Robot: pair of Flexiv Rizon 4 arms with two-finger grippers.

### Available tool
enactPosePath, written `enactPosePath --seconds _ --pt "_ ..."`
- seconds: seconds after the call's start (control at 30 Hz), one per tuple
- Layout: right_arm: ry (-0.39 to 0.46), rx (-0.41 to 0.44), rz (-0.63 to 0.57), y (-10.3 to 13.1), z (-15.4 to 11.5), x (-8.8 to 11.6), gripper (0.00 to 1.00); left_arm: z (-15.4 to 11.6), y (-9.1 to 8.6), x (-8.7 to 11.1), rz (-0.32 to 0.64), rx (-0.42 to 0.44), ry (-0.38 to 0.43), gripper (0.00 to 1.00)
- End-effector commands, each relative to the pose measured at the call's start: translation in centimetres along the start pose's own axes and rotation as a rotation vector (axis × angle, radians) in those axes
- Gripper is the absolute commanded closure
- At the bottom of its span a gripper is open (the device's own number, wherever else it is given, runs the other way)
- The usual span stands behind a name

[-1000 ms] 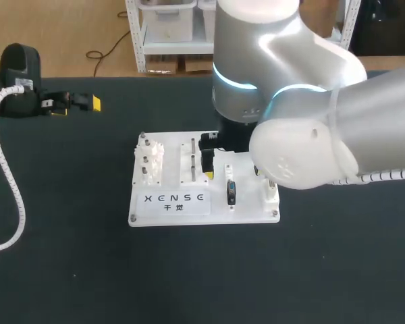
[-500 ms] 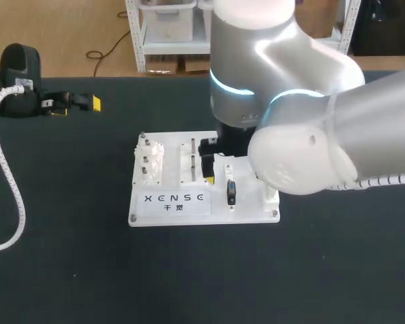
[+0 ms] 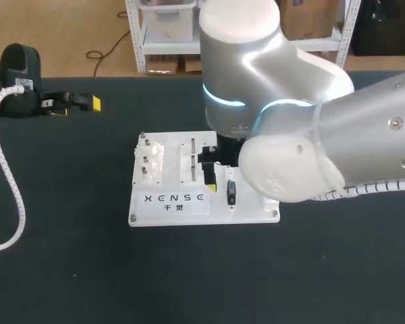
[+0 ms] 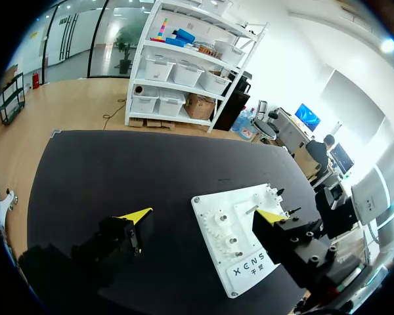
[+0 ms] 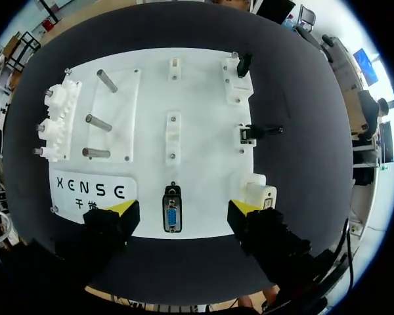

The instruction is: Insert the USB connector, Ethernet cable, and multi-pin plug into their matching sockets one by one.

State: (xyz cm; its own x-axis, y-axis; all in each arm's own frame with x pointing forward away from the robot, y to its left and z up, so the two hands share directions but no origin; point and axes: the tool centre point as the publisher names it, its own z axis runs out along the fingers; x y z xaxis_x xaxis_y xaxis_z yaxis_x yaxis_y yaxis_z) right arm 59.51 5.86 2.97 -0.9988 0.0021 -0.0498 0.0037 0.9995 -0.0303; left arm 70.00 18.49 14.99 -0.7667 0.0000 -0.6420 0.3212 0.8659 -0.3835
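Right jaws: apart and empty, held above the white socket board (image 5: pixel 203 85). Their yellow fingertips (image 5: pixel 117 207) flank the multi-pin connector (image 5: pixel 172 211) at the board's near edge without touching it. Left jaws: likewise apart and empty, over bare worktop (image 3: pixel 88 256), well apart from the board. Farther along the board stand two fittings with black parts, which we take for the Ethernet socket (image 5: pixel 251 133) and the USB socket (image 5: pixel 243 63). We cannot tell whether a plug is seated in either.

Hazards, as we judge them:
- One fingertip hangs just beside a white block (image 5: pixel 259 191), so a descent slightly off line could strike it instead of closing on the connector.
- The multi-pin shell accepts one orientation only, and a tilted or twisted grip could jam it or bend pins.
- We see no clamp holding the board to the worktop, so a sideways push could slide it and spoil the alignment.
- The right arm (image 3: pixel 290 135) covers much of the board in the head view, so correction rests on the wrist view alone.
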Motion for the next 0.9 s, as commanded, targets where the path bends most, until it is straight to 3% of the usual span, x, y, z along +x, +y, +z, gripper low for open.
enactPosePath --seconds 0.03,0.17,0.57,0.77,0.9 --pt "0.007 0.002 0.01 -0.1 0.3 0.1 0.52 0.0 0.0 0.0 0.0 0.0 0.0 0.0" --pt "0.016 0.001 0.014 -0.1 0.5 0.2 0.6 0.0 0.0 0.0 0.0 0.0 0.0 0.0" --pt "0.022 0.018 -0.008 0.5 1.1 0.1 0.69 0.0 0.0 0.0 0.0 0.0 0.0 0.0" --pt "0.006 0.043 -0.031 0.9 1.0 0.3 1.0 0.0 0.0 0.0 0.0 0.0 0.0 0.0" --pt "-0.002 0.036 -0.033 0.8 0.6 0.5 1.0 0.0 0.0 0.0 0.0 0.0 0.0 0.0"
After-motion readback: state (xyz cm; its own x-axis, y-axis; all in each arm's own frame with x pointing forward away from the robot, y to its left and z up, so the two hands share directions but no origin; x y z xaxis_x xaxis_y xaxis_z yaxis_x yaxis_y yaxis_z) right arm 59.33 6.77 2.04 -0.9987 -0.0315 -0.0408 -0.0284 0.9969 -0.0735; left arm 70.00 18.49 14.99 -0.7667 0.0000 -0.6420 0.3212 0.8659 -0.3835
